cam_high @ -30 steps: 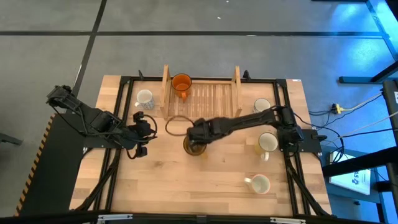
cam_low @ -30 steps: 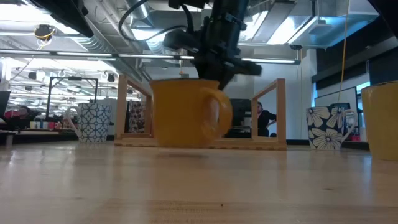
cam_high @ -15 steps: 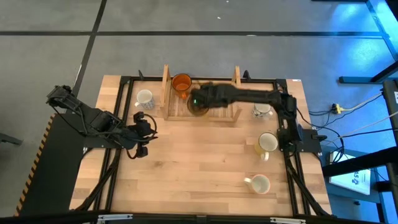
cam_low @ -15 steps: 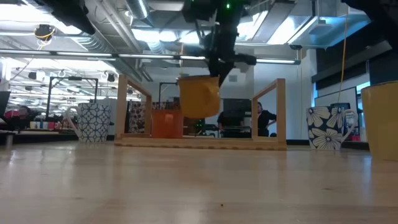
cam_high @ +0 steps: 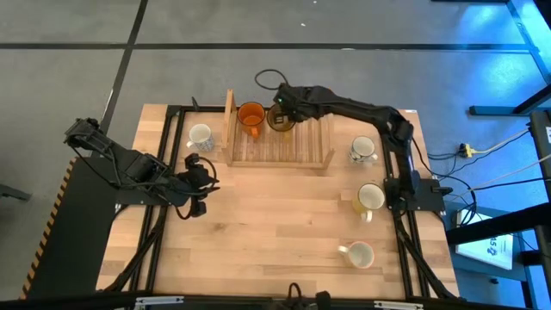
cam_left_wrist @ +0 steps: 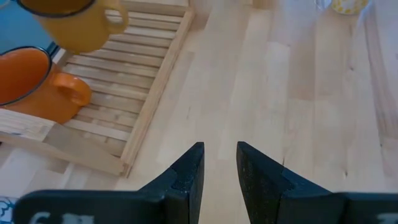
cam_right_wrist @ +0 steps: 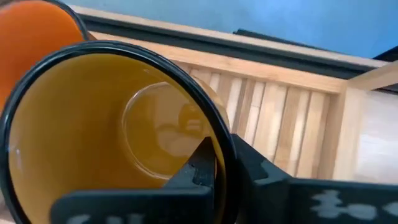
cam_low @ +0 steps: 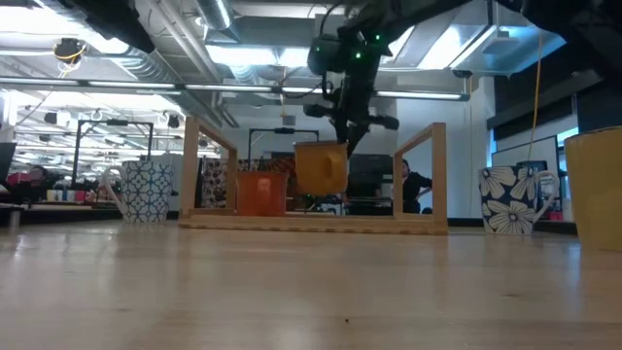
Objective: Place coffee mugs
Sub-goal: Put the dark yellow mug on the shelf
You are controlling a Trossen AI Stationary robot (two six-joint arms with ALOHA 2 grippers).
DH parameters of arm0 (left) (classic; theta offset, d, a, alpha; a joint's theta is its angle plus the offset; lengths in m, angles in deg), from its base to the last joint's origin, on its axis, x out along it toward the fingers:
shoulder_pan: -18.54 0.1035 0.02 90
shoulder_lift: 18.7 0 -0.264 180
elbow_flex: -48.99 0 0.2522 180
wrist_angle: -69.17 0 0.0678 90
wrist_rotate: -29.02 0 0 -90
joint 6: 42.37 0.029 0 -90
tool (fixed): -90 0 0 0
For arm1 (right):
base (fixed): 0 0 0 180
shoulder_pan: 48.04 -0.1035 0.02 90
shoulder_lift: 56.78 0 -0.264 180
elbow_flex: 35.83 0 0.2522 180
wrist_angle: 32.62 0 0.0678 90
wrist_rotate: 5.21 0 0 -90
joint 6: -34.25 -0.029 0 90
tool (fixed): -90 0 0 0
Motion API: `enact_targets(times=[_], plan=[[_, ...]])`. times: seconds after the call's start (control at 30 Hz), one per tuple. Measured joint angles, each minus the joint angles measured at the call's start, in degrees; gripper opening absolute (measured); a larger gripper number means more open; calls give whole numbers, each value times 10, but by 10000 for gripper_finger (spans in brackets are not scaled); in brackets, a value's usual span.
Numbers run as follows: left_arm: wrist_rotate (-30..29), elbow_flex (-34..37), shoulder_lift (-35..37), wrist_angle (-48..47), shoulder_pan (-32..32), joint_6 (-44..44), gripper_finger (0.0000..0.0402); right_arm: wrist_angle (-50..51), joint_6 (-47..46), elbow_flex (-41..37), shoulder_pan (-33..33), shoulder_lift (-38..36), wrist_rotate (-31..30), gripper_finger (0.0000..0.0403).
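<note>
- High view: the right gripper is reaching over the far end of the tray, pinching the amber mug by its rim. The orange mug is standing in the tray just beside the gripper. Four pale mugs are waiting on the table, well apart from it: mug A beyond the tray's other side, and mug B, mug C and mug D back along the arm's own side. The left gripper is idling near mug A.
- Low view: the amber mug is hanging directly under the right gripper, its base appearing clear of the tray slats. The orange mug is sitting just beside it, lower. The mug is hanging level, which suggests a light, rigid load.
- Left wrist view: the left gripper is showing its fingers narrowly parted and holding nothing. Far ahead, the amber mug is hovering above the slats, next to the orange mug.
- Right wrist view: the right gripper is straddling the amber mug wall, one finger inside, one outside, closed on the dark rim. The glossy, opaque body is probably slippery and brittle; a rim pinch away from the handle is serving well, but the mug is likely needing a slow, level descent, keeping off the orange mug just beside.
</note>
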Motion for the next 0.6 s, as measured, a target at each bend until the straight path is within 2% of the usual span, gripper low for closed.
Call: enact_targets(times=[0.17,0.6], plan=[[-12,0,0,-1,0,0,88,-30,-3,0,9,28,29,8],[-14,0,0,-5,0,-4,88,-48,-21,-1,21,66,48,13]])
